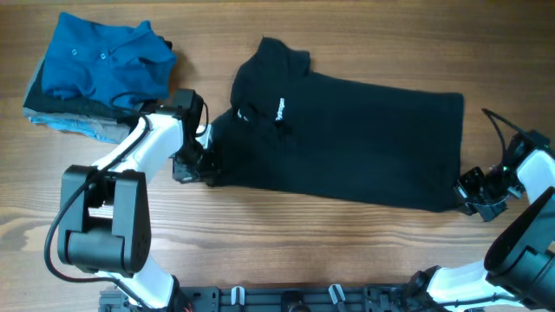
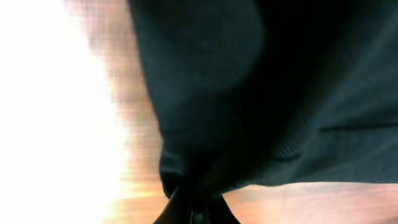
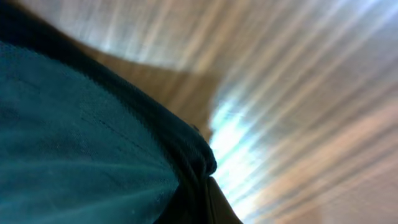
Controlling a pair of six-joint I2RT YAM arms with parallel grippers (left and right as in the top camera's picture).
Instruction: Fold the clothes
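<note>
The counter [image 1: 347,251] is pale wood with a long grain running left to right, and it carries everything here. Across its middle lies the black polo shirt [image 1: 364,139], a soft, matte knit spread into a rough oblong. Its long axis runs left to right and slopes a little nearer toward the right end. A sleeve [image 1: 286,54] sticks up at the far left corner, so the shirt points left, with its straight hem edge at the right. White lettering [image 1: 280,109] shows on a fold of cloth near the collar end.

At the far left corner of the counter sits a pile of folded clothes, well apart from the black shirt. A blue polo shirt [image 1: 100,56] with small buttons lies on top, and grey and light-blue garments [image 1: 65,120] lie under it.

The left arm [image 1: 139,152], white with black joints, reaches across between that pile and the shirt's left edge. The left fingers [image 1: 206,169] are pressed together on the shirt there, and the left wrist view shows a ribbed black fold gathered into them. The right arm [image 1: 529,173] comes in at the right. The right fingers [image 1: 464,198] pinch the near right corner of the hem, where the right wrist view shows a rolled dark edge running down between them.
</note>
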